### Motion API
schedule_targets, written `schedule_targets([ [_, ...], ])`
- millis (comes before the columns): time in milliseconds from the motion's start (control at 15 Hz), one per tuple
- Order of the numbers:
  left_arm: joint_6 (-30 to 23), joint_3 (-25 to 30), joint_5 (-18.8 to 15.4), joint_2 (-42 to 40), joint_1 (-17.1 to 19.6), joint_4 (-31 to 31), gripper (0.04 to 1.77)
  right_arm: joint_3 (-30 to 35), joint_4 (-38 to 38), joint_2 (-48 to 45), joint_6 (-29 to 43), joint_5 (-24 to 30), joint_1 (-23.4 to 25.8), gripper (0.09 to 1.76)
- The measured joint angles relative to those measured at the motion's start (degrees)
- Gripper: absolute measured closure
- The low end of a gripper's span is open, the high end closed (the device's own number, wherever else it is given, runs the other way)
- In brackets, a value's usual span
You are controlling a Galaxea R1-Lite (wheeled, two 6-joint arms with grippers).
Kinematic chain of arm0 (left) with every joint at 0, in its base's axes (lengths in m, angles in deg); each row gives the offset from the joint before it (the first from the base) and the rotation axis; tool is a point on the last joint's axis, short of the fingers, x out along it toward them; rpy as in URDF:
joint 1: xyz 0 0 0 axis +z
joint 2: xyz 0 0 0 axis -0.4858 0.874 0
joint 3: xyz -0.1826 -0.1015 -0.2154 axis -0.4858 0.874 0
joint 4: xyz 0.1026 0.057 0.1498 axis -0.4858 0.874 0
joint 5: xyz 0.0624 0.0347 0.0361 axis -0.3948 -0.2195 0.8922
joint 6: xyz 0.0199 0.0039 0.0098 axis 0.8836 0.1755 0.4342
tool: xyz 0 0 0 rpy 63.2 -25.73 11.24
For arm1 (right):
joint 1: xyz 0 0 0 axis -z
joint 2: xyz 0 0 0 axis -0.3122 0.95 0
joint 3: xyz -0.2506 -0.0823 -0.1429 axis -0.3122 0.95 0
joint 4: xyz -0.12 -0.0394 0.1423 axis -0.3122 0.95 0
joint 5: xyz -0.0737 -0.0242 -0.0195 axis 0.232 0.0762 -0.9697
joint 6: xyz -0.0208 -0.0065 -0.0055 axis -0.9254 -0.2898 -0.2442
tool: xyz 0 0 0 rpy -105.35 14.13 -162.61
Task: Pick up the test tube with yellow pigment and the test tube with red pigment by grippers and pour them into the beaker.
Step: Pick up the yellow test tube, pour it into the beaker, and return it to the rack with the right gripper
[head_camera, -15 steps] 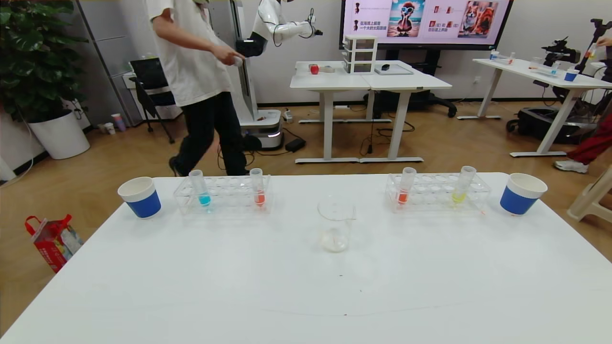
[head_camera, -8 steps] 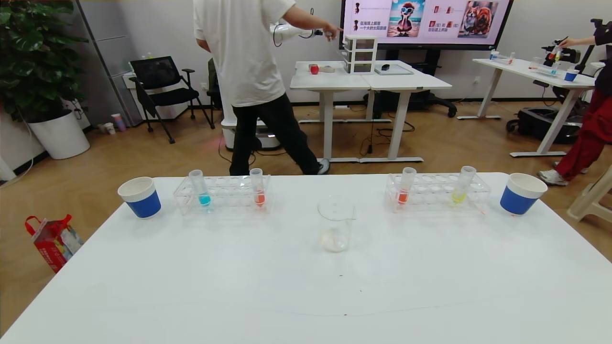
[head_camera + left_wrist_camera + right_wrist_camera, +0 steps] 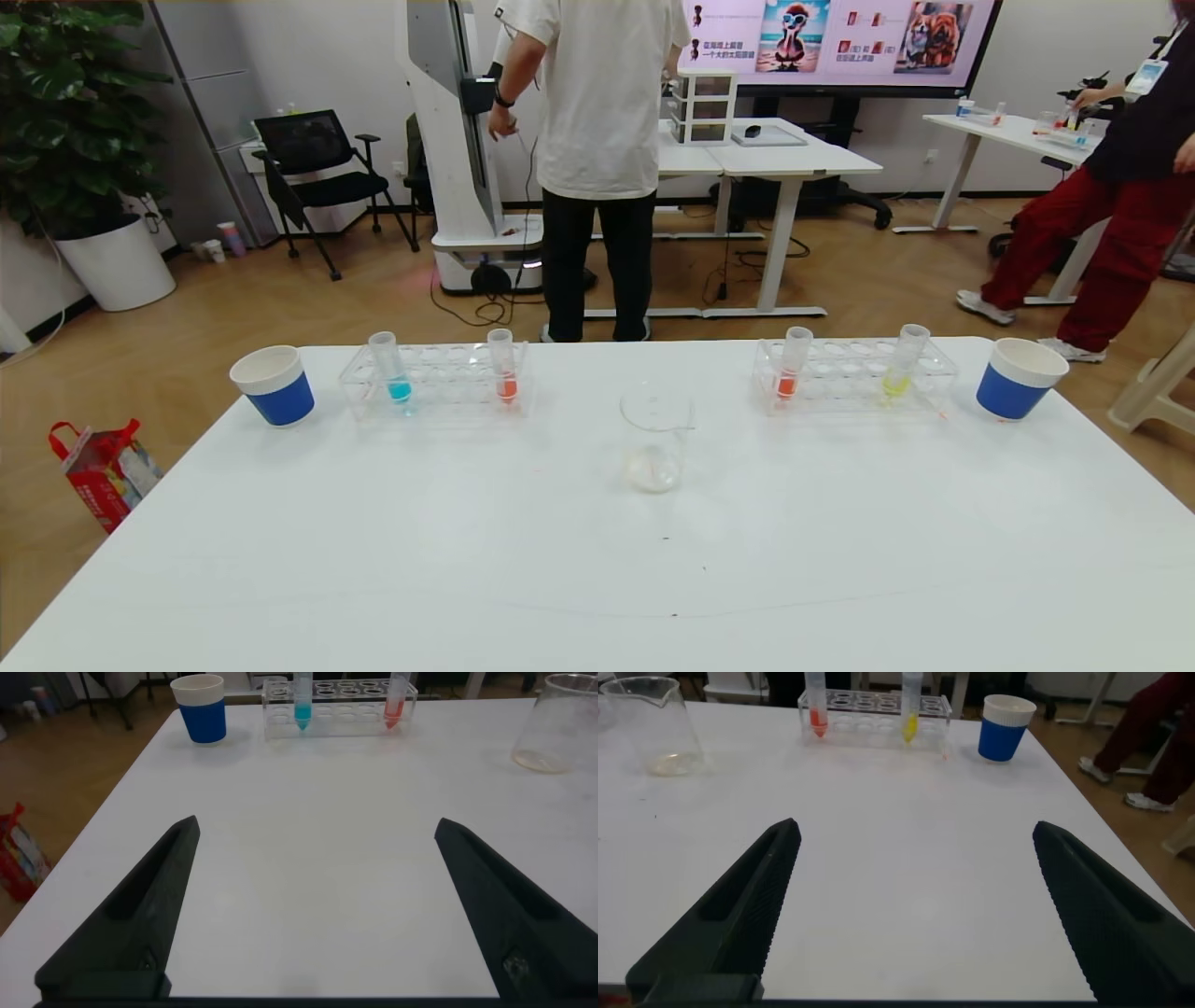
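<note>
Nothing moved on the surface (image 3: 597,560): both pincers (image 3: 313,915) (image 3: 910,915) still apart near its near edge, tubes (image 3: 902,366) (image 3: 790,369) still racked, pouring unstarted.

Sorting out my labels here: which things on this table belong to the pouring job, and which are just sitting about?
Job: yellow tube, right rack; red tube, right rack; a second red tube, left rack; beaker; left gripper and right gripper, both open.

Idle: blue tube; left cup; right cup.
</note>
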Motion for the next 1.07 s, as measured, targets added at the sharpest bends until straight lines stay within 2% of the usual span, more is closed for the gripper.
schedule_targets([
  [200, 0.0, 0.0, 0.0, 0.0, 0.0, 0.0, 0.06, -4.1, -0.1, 2.9, 0.0, -0.5, -0.3, 0.11],
  [400, 0.0, 0.0, 0.0, 0.0, 0.0, 0.0, 0.06, -10.2, -3.1, 11.6, 0.4, -0.6, -1.4, 0.11],
  [600, 0.0, 0.0, 0.0, 0.0, 0.0, 0.0, 0.06, -14.1, -12.1, 24.4, 0.7, -0.7, -2.4, 0.11],
  [1067, 0.0, 0.0, 0.0, 0.0, 0.0, 0.0, 0.06, -18.1, -40.2, 61.2, 0.9, 1.3, -1.3, 0.11],
])
